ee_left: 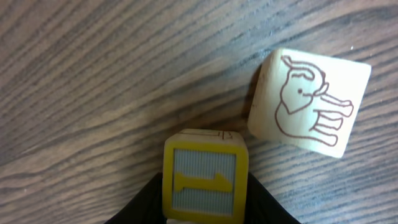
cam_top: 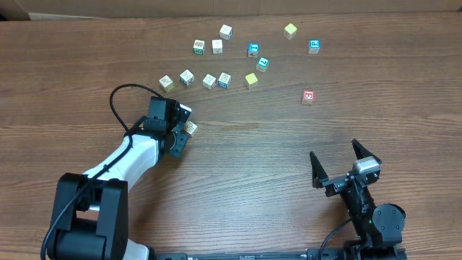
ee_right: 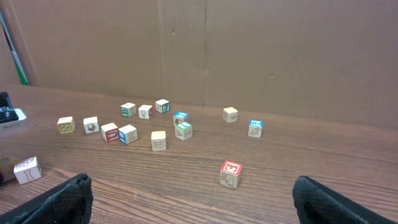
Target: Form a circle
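My left gripper (ee_left: pixel 205 194) is shut on a small wooden cube with a yellow-framed face (ee_left: pixel 205 180); a black finger presses each side of it. Just right of it and a little apart, a pale cube printed with an elephant (ee_left: pixel 309 102) lies tilted on the table. From overhead the left gripper (cam_top: pixel 180 136) sits left of centre with one pale cube (cam_top: pixel 190 128) at its tip; which of the two it is, I cannot tell. My right gripper (cam_top: pixel 334 150) (ee_right: pixel 196 200) stands open near the front right, holding nothing. No circle is in view.
Several loose cubes lie scattered across the far side of the table, among them a yellow one (cam_top: pixel 250 79), a blue-faced one (cam_top: pixel 314 46) and a red-faced one (cam_top: pixel 308 96) (ee_right: pixel 231 173). A brown wall (ee_right: pixel 249 50) backs the table.
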{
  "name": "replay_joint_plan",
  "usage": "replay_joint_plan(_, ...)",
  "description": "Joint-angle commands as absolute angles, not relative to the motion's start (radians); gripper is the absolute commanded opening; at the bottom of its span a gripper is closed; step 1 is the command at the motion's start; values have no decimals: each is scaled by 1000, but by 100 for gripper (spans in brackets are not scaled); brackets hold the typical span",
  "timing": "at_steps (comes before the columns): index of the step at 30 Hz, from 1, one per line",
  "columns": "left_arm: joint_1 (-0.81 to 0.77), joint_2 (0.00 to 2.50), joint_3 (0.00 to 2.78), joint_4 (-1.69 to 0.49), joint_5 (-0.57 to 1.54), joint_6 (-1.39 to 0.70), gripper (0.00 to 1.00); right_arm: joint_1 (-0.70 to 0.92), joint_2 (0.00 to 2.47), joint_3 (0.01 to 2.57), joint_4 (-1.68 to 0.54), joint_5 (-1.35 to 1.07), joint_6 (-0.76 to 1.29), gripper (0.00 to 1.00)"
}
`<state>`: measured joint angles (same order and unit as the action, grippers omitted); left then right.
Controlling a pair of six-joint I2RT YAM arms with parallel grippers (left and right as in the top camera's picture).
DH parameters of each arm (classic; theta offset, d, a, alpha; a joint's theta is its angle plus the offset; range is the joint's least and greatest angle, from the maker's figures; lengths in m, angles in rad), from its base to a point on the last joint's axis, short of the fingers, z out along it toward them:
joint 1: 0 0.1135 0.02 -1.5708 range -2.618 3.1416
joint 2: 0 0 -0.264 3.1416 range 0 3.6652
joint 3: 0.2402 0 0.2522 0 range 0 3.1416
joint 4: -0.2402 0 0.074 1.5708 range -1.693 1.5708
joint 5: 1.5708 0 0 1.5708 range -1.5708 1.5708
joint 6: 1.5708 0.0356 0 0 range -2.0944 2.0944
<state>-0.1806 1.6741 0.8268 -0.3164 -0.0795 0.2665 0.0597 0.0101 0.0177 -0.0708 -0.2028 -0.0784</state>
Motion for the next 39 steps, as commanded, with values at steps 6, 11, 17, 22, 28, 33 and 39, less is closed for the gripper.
replay_joint_plan(6, -170, 1680, 822, -291, -84, 292, 31, 57, 3, 8, -65, -203, -79, 100)
replay_joint_plan(11, -170, 1680, 822, -300, -84, 292, 31, 57, 3, 8, -65, -203, -79, 100)
replay_joint_plan(17, -170, 1680, 822, -321, -84, 292, 31, 57, 3, 8, -65, -203, -79, 100)
replay_joint_plan(22, -170, 1680, 822, -329, -51, 311, 31, 57, 3, 8, -65, -203, -79, 100)
replay_joint_plan(28, -169, 1680, 822, -324, -28, 338, 33, 57, 3, 8, -65, -203, -79, 100)
replay_joint_plan(33, -169, 1680, 822, -316, -42, 337, 33, 57, 3, 8, -65, -203, -79, 100)
replay_joint_plan(39, -168, 1680, 822, -305, -80, 338, 33, 57, 3, 8, -65, -203, -79, 100)
